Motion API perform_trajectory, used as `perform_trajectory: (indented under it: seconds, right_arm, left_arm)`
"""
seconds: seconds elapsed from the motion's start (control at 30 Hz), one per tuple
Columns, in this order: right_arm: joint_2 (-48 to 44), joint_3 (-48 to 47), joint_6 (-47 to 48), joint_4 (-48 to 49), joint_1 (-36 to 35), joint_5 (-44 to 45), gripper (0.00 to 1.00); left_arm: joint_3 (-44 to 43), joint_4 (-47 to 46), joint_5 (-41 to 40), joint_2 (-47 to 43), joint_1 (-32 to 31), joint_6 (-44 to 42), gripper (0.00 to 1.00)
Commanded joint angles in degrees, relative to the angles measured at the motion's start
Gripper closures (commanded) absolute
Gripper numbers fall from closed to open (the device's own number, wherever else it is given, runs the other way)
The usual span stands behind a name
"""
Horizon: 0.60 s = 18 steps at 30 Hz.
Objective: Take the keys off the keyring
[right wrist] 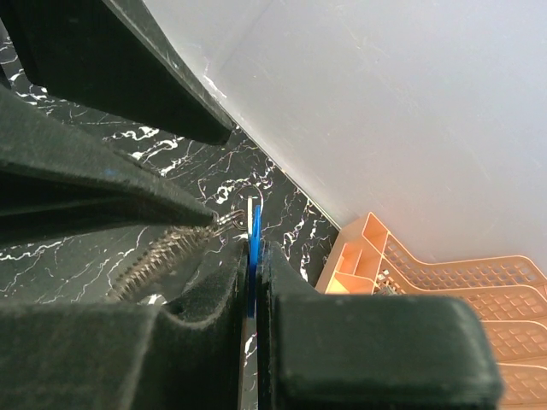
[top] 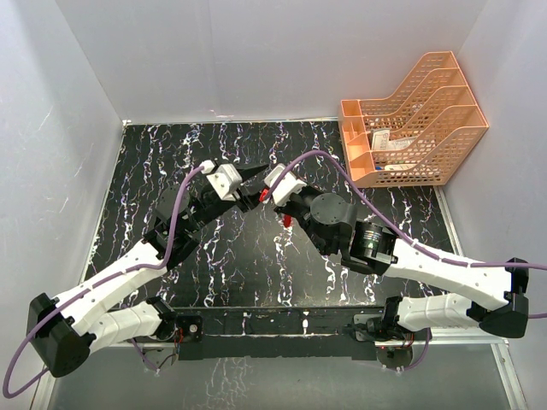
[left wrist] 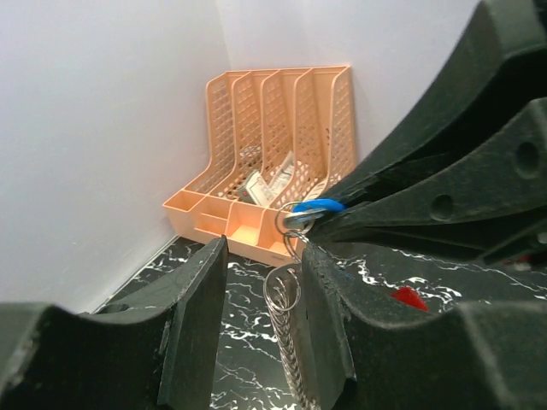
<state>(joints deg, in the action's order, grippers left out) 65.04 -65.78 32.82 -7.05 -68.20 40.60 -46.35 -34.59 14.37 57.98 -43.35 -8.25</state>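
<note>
From above, you had two arms meeting over the middle of the black marbled table (top: 154, 154). The left gripper (top: 253, 179) and the right gripper (top: 268, 193) were tip to tip, and what sat between them was too small to tell. Two red spots (top: 288, 222) showed, one at the fingertips and one just under the right wrist. You could not tell whether either belonged to the keyring. One orange file rack (top: 410, 128) stood in the far right corner, well apart from the arms.

In the left wrist view, the left gripper's two fingers (left wrist: 197, 325) stood apart with nothing clamped between them. One chain (left wrist: 289, 350) of metal links hung in that gap, close to the finger on the right of the view. Above the chain you had one small silvery ring (left wrist: 292, 219). Just beside the ring was one key (left wrist: 318, 207), blue-headed, pinched at the tips of the right gripper, whose two fingers came in from the right. One red piece (left wrist: 408, 297) lay low beneath them. The rack stood behind with papers inside.

In the right wrist view, your right gripper's two fingers were pressed together on the key's blue edge. The chain ran off to the left, under the left gripper's parted fingers.
</note>
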Motion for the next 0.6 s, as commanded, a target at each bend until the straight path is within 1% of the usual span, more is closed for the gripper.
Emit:
perform_trajectory:
  seconds: [0.0,0.37,0.57]
  right_arm:
    - [-1.66,-0.49,-0.41,4.90,-0.33,0.45,1.00]
    - [-1.82,0.12,-0.08,5.58,-0.39,1.15,1.00]
    - [-1.58,0.21,0.35,6.08,-0.44,1.58,1.00]
  left_arm:
    - [-0.75,-2.98,5.68,-0.10,-0.24,2.04,0.61]
    - [1.40,-1.23,3.39,-4.22,-0.26,2.71,0.61]
    - [1.78,-1.97,4.09,-3.79,-0.24,4.87,0.61]
